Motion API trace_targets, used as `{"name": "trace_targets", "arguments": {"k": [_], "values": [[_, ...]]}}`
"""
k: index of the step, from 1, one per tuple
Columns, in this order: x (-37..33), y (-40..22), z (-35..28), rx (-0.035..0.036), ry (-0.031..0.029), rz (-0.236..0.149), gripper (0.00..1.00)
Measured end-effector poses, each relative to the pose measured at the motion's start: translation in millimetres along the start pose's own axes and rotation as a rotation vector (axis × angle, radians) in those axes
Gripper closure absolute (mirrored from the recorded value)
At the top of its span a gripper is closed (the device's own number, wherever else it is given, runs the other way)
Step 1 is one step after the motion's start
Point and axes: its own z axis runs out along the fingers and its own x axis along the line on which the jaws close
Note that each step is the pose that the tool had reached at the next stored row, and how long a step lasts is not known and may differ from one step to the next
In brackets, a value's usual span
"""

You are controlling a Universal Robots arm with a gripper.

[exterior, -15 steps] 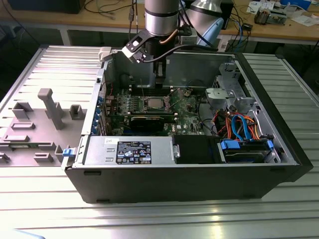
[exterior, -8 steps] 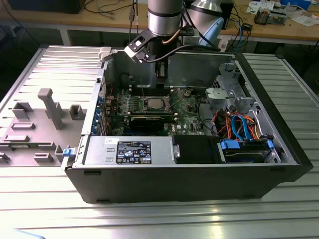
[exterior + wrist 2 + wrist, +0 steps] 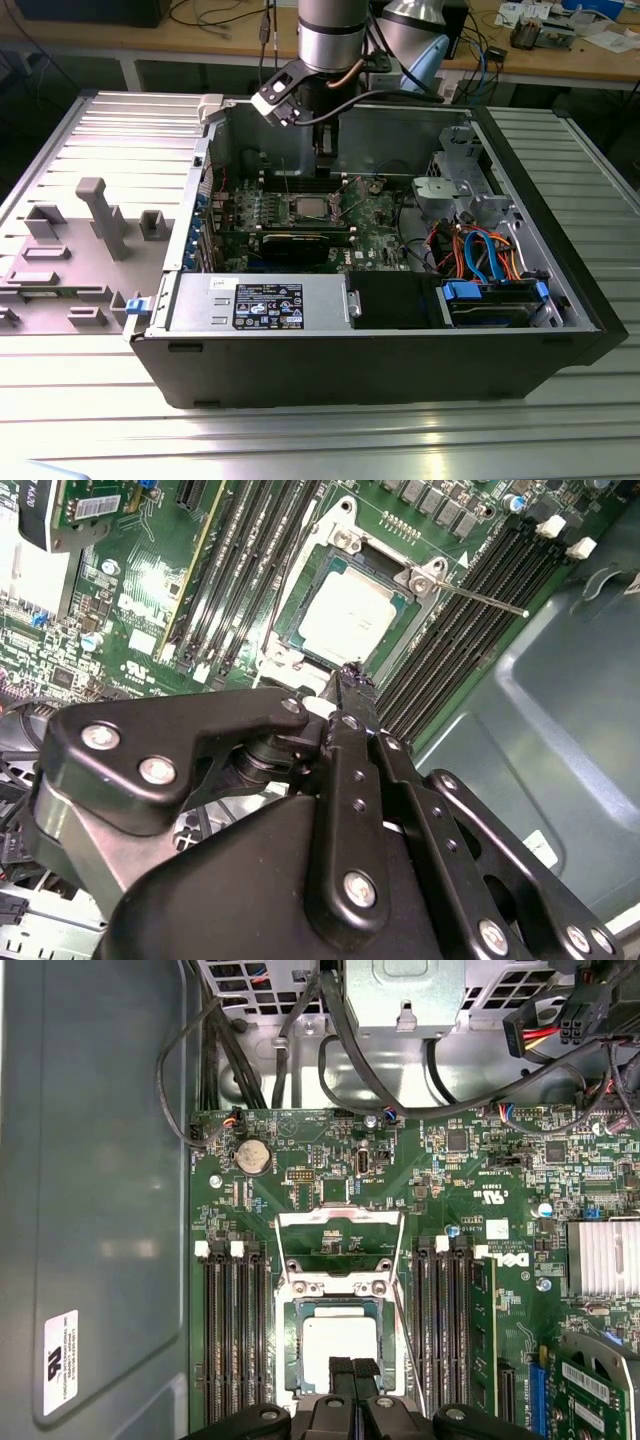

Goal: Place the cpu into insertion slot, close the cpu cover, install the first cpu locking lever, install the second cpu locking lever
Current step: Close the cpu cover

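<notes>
**Desk:** What did the exterior view give you?

**Me:** I saw the arm come down from the upper middle of the frame into the open case (image 3: 350,360). The gripper (image 3: 325,170) hung over the motherboard (image 3: 385,215). The cpu (image 3: 308,207) lay flat in the slot (image 3: 289,208) at the centre of the frame, just below the gripper and slightly toward the exterior view's left. I could not read the fingers from there.

**Desk:** And the second wrist view?

**Me:** There I saw the gripper (image 3: 351,678) with its fingers pressed together into one narrow tip, with nothing between them. The tip pointed at the near edge of the cpu (image 3: 345,618), which sat square inside the slot (image 3: 296,600) with its silver top bare. A thin metal lever (image 3: 490,600) stood raised at the corner of the slot. I could not tell whether the tip touched the chip.

**Desk:** First wrist view?

**Me:** It agreed. The two fingers (image 3: 341,1372) of the gripper (image 3: 353,1365) met side by side at the edge of the cpu (image 3: 340,1345), gripping nothing. The chip was seated in the slot (image 3: 291,1340), between the two banks of memory slots (image 3: 232,1330). The cover (image 3: 340,1219) was swung open on the far side of the slot from the gripper, toward the coin battery (image 3: 252,1155), and green board showed through its window.
</notes>
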Motion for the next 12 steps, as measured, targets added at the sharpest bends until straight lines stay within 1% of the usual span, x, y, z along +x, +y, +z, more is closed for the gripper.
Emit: {"name": "trace_targets", "arguments": {"k": [12], "values": [[0.0, 2.8, 0.1, 0.0000, 0.0001, 0.000, 0.89]]}}
